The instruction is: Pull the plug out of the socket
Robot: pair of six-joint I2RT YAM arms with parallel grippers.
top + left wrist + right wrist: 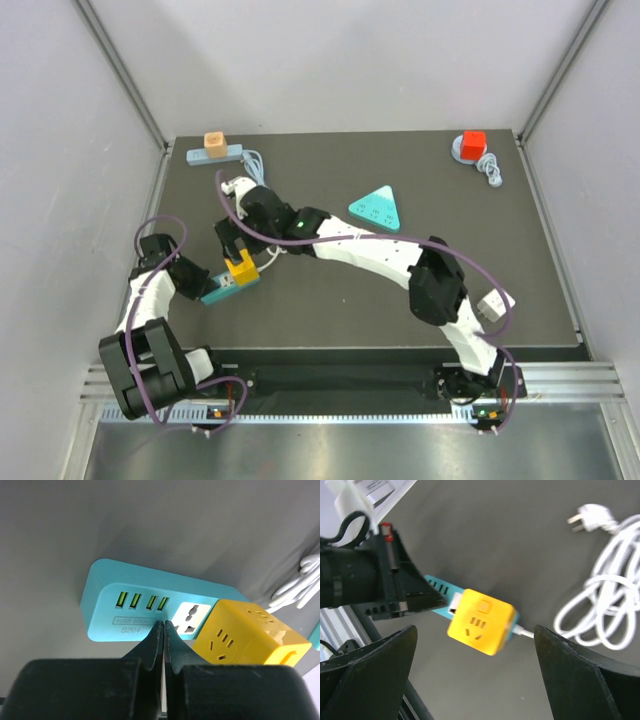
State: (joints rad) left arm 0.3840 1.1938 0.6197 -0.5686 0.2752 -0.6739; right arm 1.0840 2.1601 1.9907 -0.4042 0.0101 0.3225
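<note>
A yellow cube plug [241, 268] sits in the teal socket strip [216, 292] on the dark mat. In the left wrist view the strip [100, 605] shows green USB ports and a white outlet, with the cube [250, 635] at its right end. My left gripper [164, 623] is shut on nothing, its tips against the strip's face by the USB ports. My right gripper [475, 627] hangs above the cube [480, 622], open wide, one finger on each side and apart from it. The strip's white cable [600, 605] trails off to the right.
At the back left an orange cube [215, 143] sits on a pale blue strip [200, 156]. A teal triangular socket [377, 208] lies mid-mat. A red cube on a grey base [472, 145] stands back right beside a coiled white cord [491, 170].
</note>
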